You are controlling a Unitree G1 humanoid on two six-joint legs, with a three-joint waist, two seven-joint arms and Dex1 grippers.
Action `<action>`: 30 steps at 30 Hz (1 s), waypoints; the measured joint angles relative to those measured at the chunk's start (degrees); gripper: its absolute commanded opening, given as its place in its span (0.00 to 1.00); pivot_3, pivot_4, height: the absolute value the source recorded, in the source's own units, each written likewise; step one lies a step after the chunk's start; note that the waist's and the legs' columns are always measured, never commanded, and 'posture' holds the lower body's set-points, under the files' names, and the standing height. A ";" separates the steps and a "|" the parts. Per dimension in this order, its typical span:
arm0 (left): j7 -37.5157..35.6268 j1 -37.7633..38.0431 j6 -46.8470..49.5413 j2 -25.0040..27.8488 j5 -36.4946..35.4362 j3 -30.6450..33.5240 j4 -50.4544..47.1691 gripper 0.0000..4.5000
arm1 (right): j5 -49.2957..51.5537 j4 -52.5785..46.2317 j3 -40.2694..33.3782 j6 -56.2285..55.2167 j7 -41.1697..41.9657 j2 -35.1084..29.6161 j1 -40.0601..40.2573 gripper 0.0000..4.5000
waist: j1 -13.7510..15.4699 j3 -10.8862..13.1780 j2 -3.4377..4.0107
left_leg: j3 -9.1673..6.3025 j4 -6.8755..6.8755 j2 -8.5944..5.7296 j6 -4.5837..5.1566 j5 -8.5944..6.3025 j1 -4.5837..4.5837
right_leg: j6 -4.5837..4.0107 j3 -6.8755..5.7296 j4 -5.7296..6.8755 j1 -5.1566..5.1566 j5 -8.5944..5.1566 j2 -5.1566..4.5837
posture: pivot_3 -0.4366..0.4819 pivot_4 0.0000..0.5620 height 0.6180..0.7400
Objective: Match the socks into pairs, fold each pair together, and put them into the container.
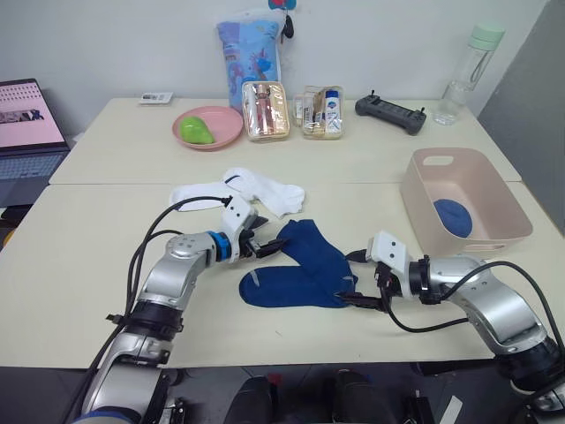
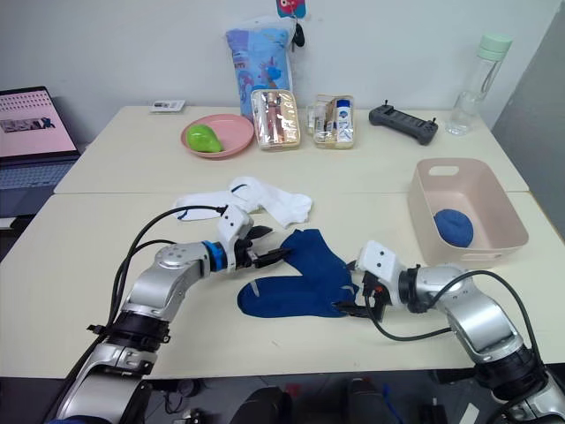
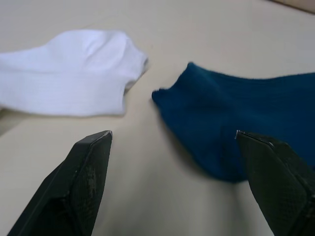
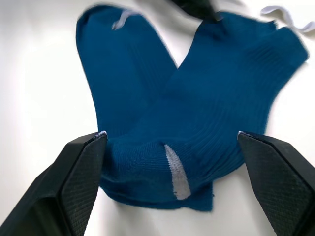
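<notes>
Two dark blue socks (image 1: 305, 269) lie overlapped in a V on the near table, also seen in the right wrist view as blue socks (image 4: 197, 113). Two white socks (image 1: 243, 190) lie just behind them. The pale pink container (image 1: 481, 238) stands at the right with a rolled dark blue bundle (image 1: 452, 215) inside. My left gripper (image 1: 265, 245) is open, low over the table between a white sock (image 3: 74, 73) and the blue cuff (image 3: 236, 128). My right gripper (image 1: 357, 296) is open at the right end of the blue socks, fingers either side of it.
Along the back stand a pink plate (image 1: 225, 132) holding a green item, two clear pouches (image 1: 265, 110), a black controller (image 1: 390, 112), a clear bottle (image 1: 468, 71) and a blue patterned bag (image 1: 249, 49). A laptop (image 1: 26, 132) sits at the far left.
</notes>
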 measured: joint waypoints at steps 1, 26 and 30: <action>-0.08 -0.35 -0.16 -0.24 0.42 -0.40 0.26 0.89 | -0.51 0.00 0.27 -0.15 -0.03 -0.11 0.02 1.00 | -0.04 0.00 0.00 | 0.01 0.00 0.00 0.00 0.00 0.00 | 0.00 0.01 0.00 0.00 0.00 0.00 | 0.48 0.27 1.00; -1.20 10.07 6.30 2.74 -2.84 4.77 -14.69 0.00 | -2.86 4.13 -1.55 -4.63 1.61 -0.64 -3.80 0.01 | -0.70 -0.01 -0.01 | -0.04 -0.01 0.04 0.00 0.00 0.03 | 0.00 -0.01 0.02 0.00 0.00 0.01 | 0.48 0.27 1.00; 1.48 15.12 11.47 3.34 -6.41 8.65 -23.88 0.00 | -4.81 9.27 -0.78 -8.97 1.81 -0.17 -7.74 0.01 | -0.95 -0.01 -0.01 | 0.01 -0.02 0.04 0.00 0.00 0.05 | 0.00 0.05 0.01 0.01 0.00 0.00 | 0.48 0.27 1.00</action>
